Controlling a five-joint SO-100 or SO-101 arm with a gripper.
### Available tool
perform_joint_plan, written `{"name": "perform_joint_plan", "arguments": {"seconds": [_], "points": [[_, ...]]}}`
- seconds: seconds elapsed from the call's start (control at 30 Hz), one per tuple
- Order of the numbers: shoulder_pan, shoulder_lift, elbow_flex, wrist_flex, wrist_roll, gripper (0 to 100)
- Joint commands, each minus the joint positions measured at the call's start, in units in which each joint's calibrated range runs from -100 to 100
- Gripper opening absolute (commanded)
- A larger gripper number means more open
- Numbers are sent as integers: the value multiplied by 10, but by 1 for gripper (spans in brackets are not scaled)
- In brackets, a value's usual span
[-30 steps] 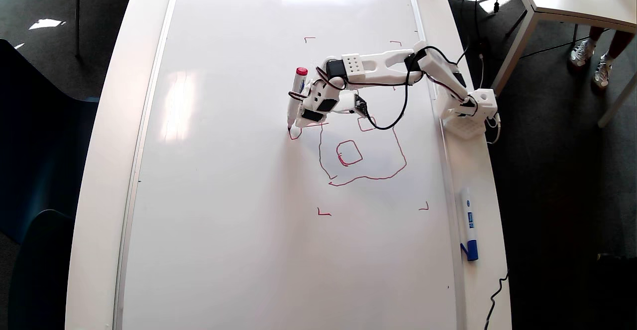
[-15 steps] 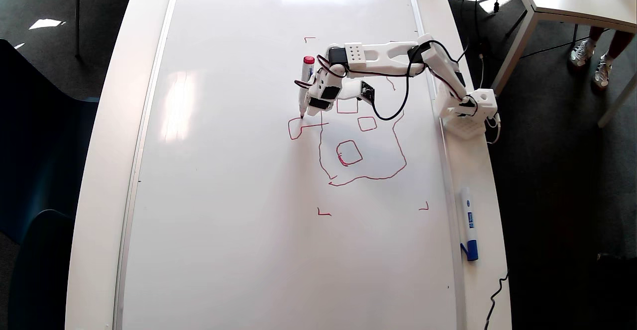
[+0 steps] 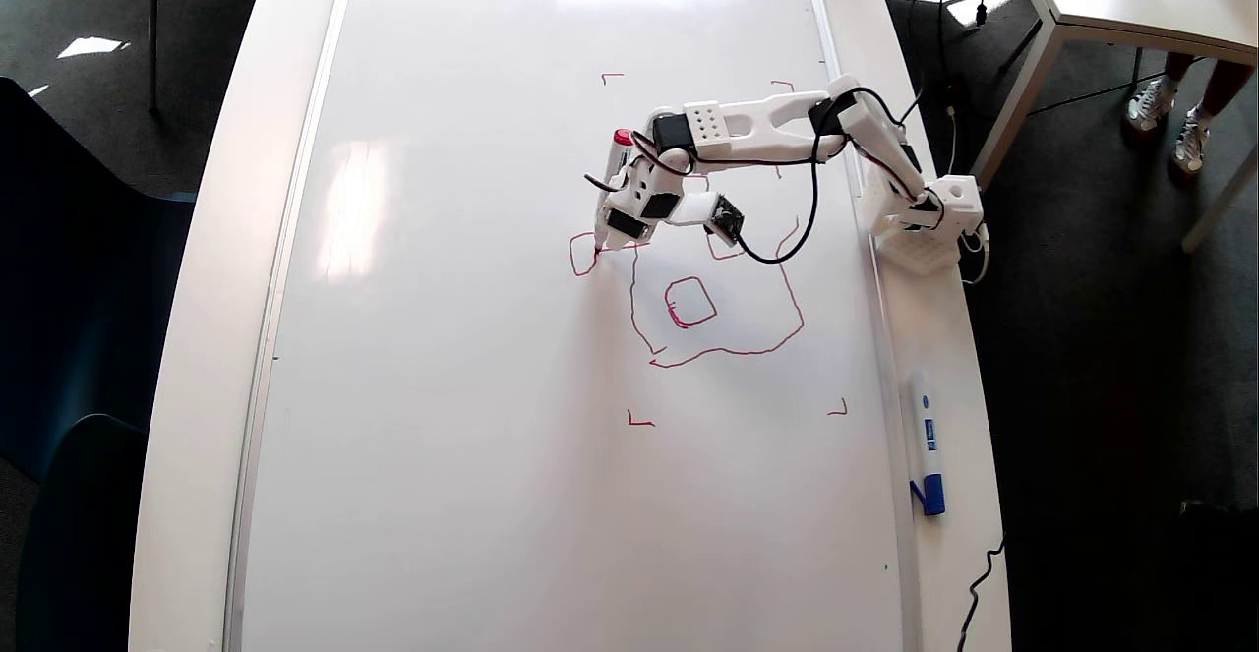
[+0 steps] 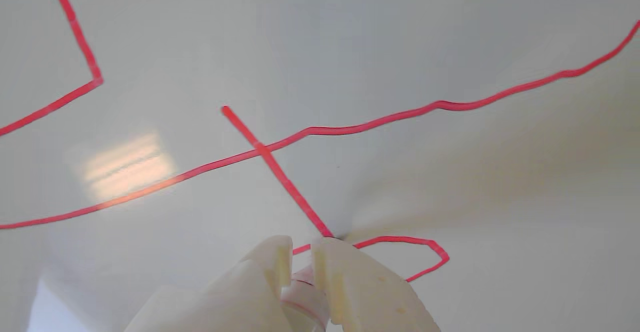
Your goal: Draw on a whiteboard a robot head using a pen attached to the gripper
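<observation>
Whiteboard [image 3: 492, 386] fills most of the tabletop, and on its right half the gripper [image 3: 612, 207], clenched on the pen [image 3: 610, 190], should keep light, even tip pressure to close the head's [image 3: 733, 337] small antenna box, the arm reaching leftward from its base by the tabletop's right edge.

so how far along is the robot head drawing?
Done: the wobbly red robot head outline on the glossy white whiteboard, with one small inner square drawn; two more are partly hidden by the arm. In hand: the white plastic gripper holds the slim white red-capped pen, tip down on the small antenna box left of the outline in the overhead view. Left: seemingly closing that box, maybe more features.
</observation>
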Motion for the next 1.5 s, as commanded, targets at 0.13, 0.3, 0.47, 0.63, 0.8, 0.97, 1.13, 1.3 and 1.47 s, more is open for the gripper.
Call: {"name": "perform_joint_plan", "arguments": {"seconds": [0.13, 0.3, 0.47, 0.63, 0.8, 0.97, 1.13, 1.3, 1.47], "points": [[4, -121, 13, -81, -122, 1], [14, -197, 16, -81, -197, 1], [22, -306, 88, -81, -265, 1], [29, -454, 239, -105, -289, 1], [46, -629, 447, -251, -314, 1], [60, -798, 640, -451, -312, 1], [86, -943, 809, -673, -314, 1], [102, -1107, 978, -855, -314, 1], [102, -1263, 1070, -912, -312, 1]]}}
